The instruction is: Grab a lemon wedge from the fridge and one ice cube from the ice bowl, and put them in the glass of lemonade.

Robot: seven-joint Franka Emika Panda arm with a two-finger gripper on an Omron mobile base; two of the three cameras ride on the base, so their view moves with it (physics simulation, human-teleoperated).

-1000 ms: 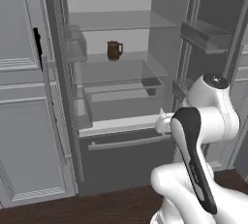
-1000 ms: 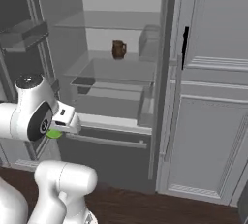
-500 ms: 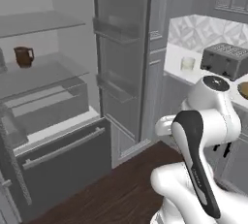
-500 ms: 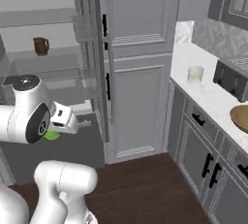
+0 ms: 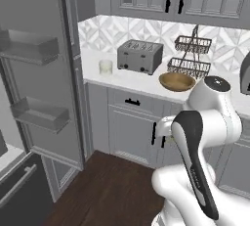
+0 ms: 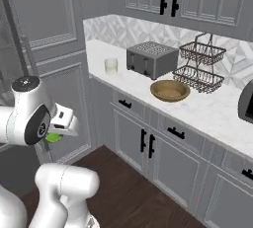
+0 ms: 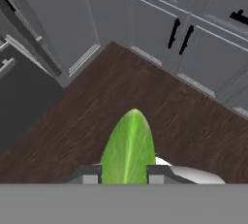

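Note:
My gripper (image 7: 124,173) is shut on the lemon wedge (image 7: 128,148), a small yellow-green piece that sticks out between the two fingertips above the dark wood floor. In the right base view the gripper (image 6: 55,132) hangs low beside the arm, with the wedge (image 6: 53,137) under it. The glass of lemonade (image 6: 111,65) stands on the white counter left of the toaster, also seen as the glass (image 5: 105,67) in the left base view. The ice bowl (image 6: 170,90), shallow and brown, sits further right; I cannot make out an ice cube in it. The fridge (image 5: 34,78) stands open at the left.
A silver toaster (image 6: 150,59) and a two-tier wire basket (image 6: 200,65) stand at the back of the counter (image 6: 212,111). Grey base cabinets with black handles (image 7: 179,36) run below it. The fridge's open door shelves (image 5: 39,115) reach out on the left.
The whole picture has swung from the open fridge interior to the counter, so the base has moved. The wedge stays held between the fingers.

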